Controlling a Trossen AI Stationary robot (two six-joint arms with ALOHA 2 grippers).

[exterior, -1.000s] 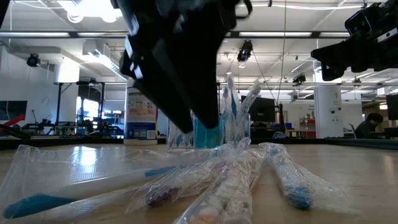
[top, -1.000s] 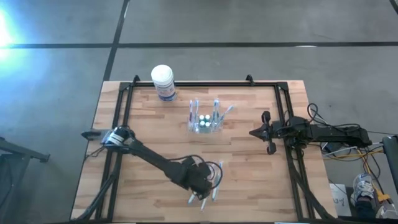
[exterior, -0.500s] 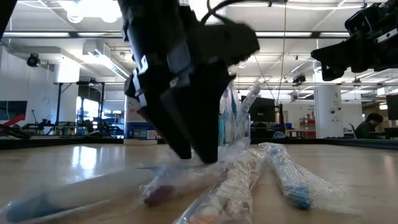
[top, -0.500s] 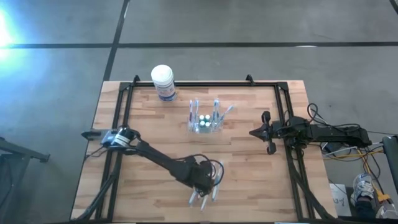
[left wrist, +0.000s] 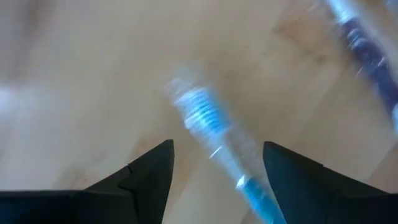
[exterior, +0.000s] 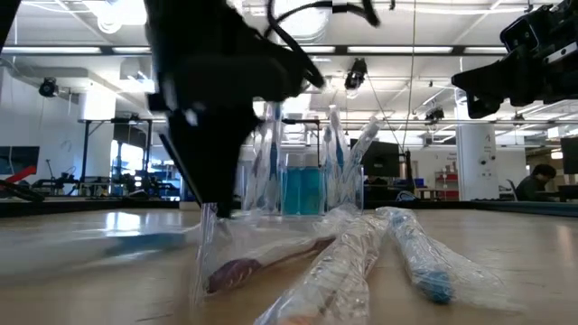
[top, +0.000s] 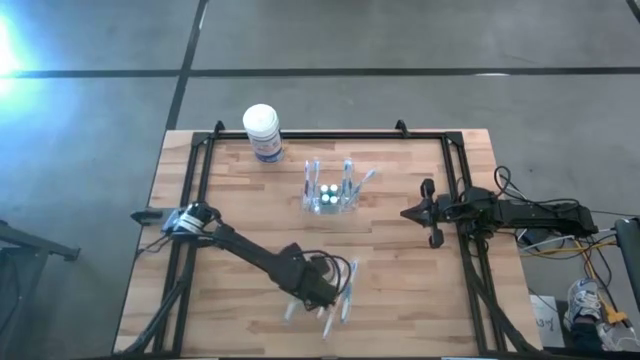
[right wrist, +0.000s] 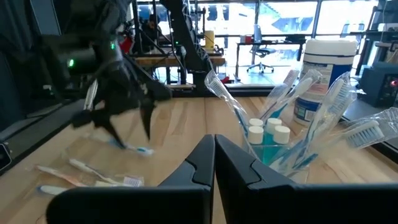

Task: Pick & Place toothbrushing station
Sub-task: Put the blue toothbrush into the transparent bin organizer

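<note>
One toothbrushing station (top: 330, 195) is seen mid-table; four wrapped toothbrushes (top: 345, 302) are counted near the spread-jawed left gripper (top: 312, 298). The right gripper (top: 408, 213) is pressed together.

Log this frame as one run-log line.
left claw: open, over wrapped brush at table's near edge | right claw: shut, waiting right of holder | holder: untouched, mid-table
</note>
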